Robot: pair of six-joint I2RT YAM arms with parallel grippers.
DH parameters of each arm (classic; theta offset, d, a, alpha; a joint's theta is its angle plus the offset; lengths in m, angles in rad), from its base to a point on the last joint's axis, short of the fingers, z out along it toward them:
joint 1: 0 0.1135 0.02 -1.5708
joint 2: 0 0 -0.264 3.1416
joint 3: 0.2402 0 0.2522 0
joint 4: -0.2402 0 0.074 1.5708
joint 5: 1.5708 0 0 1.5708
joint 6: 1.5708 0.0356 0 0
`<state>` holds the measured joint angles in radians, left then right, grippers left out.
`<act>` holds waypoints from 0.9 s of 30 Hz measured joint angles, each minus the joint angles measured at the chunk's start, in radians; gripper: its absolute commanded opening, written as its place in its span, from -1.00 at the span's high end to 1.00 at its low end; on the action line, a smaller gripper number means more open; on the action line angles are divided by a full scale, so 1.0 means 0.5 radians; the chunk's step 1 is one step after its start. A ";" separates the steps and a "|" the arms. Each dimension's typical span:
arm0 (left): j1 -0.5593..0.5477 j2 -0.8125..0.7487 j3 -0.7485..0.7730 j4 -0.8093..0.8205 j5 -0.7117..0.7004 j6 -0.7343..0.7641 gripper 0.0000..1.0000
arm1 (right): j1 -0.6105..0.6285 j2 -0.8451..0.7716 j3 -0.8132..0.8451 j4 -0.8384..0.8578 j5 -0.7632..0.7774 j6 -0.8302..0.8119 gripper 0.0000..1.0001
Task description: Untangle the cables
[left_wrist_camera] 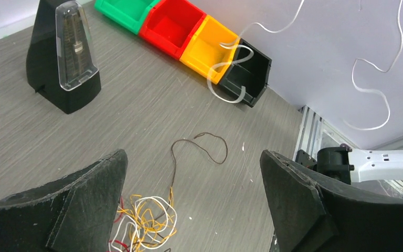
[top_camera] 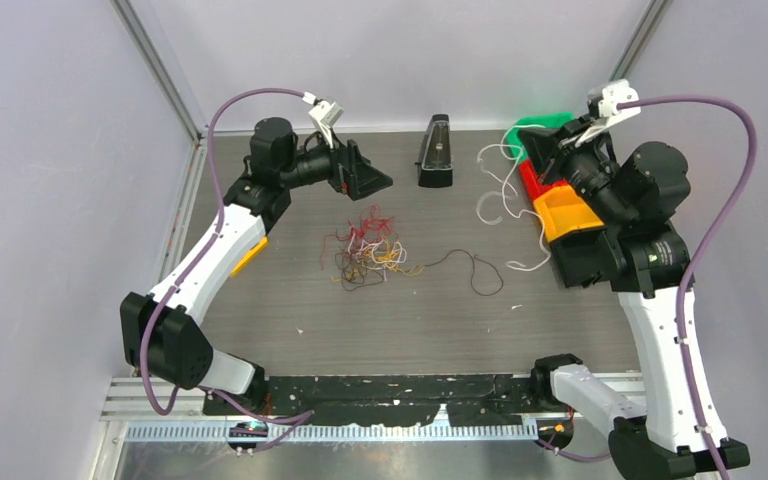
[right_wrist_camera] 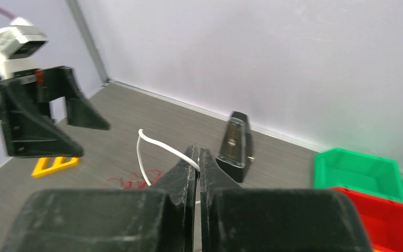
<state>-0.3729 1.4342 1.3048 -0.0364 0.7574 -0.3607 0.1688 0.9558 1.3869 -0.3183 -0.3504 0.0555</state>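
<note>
Left hand [top_camera: 368, 180]: fingers apart, nothing held, poised over the tangle of cables [top_camera: 365, 250] at mid-counter [top_camera: 260, 320]. Right hand [top_camera: 567, 148]: raised by the bins [top_camera: 565, 212], with a white wire [top_camera: 500, 190] trailing from it.

Left wrist view: a brown strand [left_wrist_camera: 199, 147] is seen stretched out from the tangle.

Right wrist view: fingers are pressed together on the white wire.

Advised: the wire should be lifted fully free before release, and only one strand pinched next.

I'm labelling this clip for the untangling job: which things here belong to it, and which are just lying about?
Job: tangle; brown wire; white cable, pinched in the right gripper; left gripper, open.
Lying about: metronome; bins; yellow piece.
</note>
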 measured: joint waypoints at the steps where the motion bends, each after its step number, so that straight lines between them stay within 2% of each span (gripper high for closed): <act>1: 0.000 0.000 0.001 -0.008 -0.005 0.005 -0.99 | -0.030 0.001 0.017 -0.034 0.041 -0.012 0.89; 10: 0.000 0.000 0.025 -0.087 -0.010 0.027 -0.99 | -0.359 -0.001 0.224 -0.397 0.394 -0.140 0.89; 18: 0.000 0.001 0.026 -0.085 -0.008 0.048 -0.99 | -0.597 -0.010 0.240 -0.731 0.728 -0.168 0.89; 27: 0.000 0.007 0.002 0.034 0.026 -0.011 -0.99 | -0.752 -0.001 0.262 -0.842 0.923 -0.278 0.89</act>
<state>-0.3729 1.4376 1.3056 -0.0196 0.7704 -0.3660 -0.2070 0.9554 1.5177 -0.7395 0.1112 -0.0837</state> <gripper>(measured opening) 0.994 0.073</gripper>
